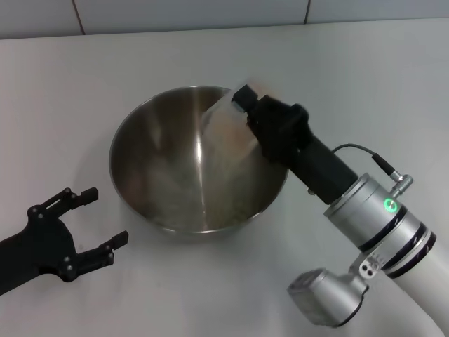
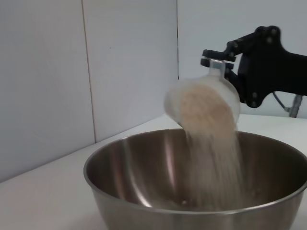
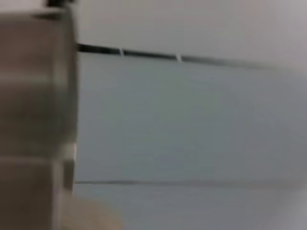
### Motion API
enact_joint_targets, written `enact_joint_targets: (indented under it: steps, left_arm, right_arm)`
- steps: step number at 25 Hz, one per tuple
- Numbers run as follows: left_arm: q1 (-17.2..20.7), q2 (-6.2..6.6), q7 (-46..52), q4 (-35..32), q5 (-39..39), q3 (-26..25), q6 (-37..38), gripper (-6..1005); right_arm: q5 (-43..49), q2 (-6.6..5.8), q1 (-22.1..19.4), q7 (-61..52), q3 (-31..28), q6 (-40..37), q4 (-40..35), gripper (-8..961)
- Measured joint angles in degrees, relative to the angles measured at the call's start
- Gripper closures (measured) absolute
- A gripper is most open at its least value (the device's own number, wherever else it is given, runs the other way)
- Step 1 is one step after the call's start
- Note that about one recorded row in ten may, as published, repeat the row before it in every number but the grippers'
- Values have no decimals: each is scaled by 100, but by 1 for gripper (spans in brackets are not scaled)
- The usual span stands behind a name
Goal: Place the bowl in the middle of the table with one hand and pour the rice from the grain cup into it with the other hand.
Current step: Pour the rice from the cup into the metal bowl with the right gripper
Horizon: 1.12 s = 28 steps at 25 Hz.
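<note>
The steel bowl (image 1: pixel 161 175) stands on the white table (image 1: pixel 365 77). My right gripper (image 1: pixel 247 105) is shut on the translucent grain cup (image 1: pixel 228 130) and holds it tipped over the bowl. In the left wrist view the cup (image 2: pixel 204 103) tilts mouth-down and rice (image 2: pixel 213 158) streams from it into the bowl (image 2: pixel 139 182), with the right gripper (image 2: pixel 218 64) behind it. The bowl fills the left side of the right wrist view (image 3: pixel 33 120). My left gripper (image 1: pixel 95 217) is open and empty on the table, left of the bowl.
A tiled wall (image 1: pixel 210 12) runs along the table's far edge. The right arm's silver-white wrist (image 1: pixel 379 232) reaches in from the near right corner. Bare tabletop lies behind and to the right of the bowl.
</note>
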<state>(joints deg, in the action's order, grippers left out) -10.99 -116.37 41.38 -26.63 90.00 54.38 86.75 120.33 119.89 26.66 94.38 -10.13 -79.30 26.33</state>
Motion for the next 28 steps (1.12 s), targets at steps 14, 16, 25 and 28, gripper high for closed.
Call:
enact_joint_targets:
  steps: [14,16,25,28]
  left_arm:
    - [-8,0,-21,0,0,20,-7,135]
    - [-11,0,-25,0,0,21,-9,135]
    - [-14,0,-45,0,0,9,-10,135]
    - [-1,-4,-51,0,0,-11,-10,135]
  right_arm:
    - [637,0,107,4241,19,712,7,870]
    - [644,0,156,4639,30,835,14,867]
    - [477,0,-15,2909,-170,694,755,855]
    - [288,0,-242,557,-455,549,1119,851]
